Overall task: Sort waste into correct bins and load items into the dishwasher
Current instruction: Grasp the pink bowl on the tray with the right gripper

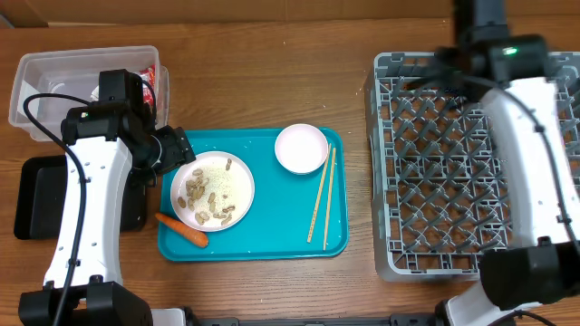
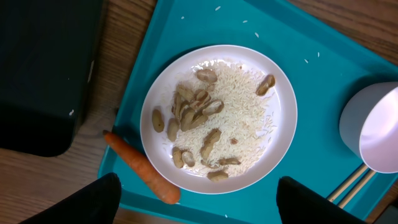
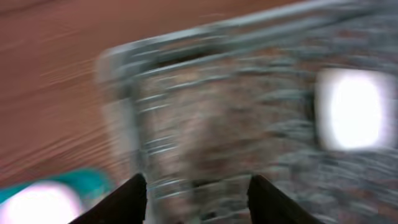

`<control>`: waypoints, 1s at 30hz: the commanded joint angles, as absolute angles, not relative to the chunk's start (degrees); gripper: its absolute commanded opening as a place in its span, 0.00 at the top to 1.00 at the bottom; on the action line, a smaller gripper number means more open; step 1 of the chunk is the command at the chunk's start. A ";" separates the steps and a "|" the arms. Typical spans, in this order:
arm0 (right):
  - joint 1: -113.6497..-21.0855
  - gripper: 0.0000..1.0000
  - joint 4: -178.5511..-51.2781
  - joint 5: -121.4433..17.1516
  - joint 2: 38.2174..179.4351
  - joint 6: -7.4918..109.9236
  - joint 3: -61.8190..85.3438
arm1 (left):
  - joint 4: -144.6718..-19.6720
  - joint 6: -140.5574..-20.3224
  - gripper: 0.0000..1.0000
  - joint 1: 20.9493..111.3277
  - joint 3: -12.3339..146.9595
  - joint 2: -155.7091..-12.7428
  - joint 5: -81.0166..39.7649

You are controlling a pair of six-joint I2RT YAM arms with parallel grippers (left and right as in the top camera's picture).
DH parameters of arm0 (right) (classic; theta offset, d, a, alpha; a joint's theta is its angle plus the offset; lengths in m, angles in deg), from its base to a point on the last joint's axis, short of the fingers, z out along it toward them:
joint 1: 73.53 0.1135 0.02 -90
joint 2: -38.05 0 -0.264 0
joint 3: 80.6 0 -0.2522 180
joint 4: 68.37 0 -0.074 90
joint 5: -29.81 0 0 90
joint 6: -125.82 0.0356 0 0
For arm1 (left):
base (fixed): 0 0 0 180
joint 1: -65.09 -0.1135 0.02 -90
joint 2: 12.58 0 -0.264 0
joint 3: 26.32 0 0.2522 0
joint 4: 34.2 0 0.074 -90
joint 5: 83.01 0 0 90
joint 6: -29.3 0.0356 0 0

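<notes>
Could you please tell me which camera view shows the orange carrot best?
The left wrist view: the carrot appears large and sharp, lying across the teal tray corner beside the plate. Overhead shows it small. The right wrist view is blurred and misses it.

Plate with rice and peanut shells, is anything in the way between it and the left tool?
No, nothing visible is. The left tool is open near the plate, and its camera sees the whole plate uncovered. The carrot lies by the plate's rim, off to the side.
</notes>
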State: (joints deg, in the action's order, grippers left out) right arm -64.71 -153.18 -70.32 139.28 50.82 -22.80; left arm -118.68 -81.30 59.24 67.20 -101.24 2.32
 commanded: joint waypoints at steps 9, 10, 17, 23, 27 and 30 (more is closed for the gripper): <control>-47.60 0.46 -142.99 -56.13 146.45 52.64 -12.20 | -118.73 -79.97 0.17 59.11 67.86 -100.00 2.52; -47.29 0.46 -142.55 -56.24 147.55 52.64 -11.50 | -118.73 -79.97 0.17 59.11 67.86 -100.00 2.52; -47.10 0.54 -141.55 -55.61 154.89 53.86 -10.94 | -118.73 -79.97 0.17 59.11 67.86 -100.00 2.54; -45.83 0.64 -140.85 -53.27 158.63 53.84 -10.17 | -118.66 -79.99 0.17 59.11 67.86 -100.00 2.52; -45.28 0.74 -139.41 -53.86 158.87 54.43 -8.36 | -118.92 -79.97 0.17 59.11 67.86 -100.00 2.54; -45.30 0.84 -139.34 -55.00 158.89 55.63 -8.31 | -118.88 -79.97 0.17 59.11 67.86 -100.00 2.52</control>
State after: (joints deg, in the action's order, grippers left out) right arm -45.50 -139.91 -54.28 158.78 54.34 -8.60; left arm -118.73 -81.28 59.24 67.23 -101.24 2.32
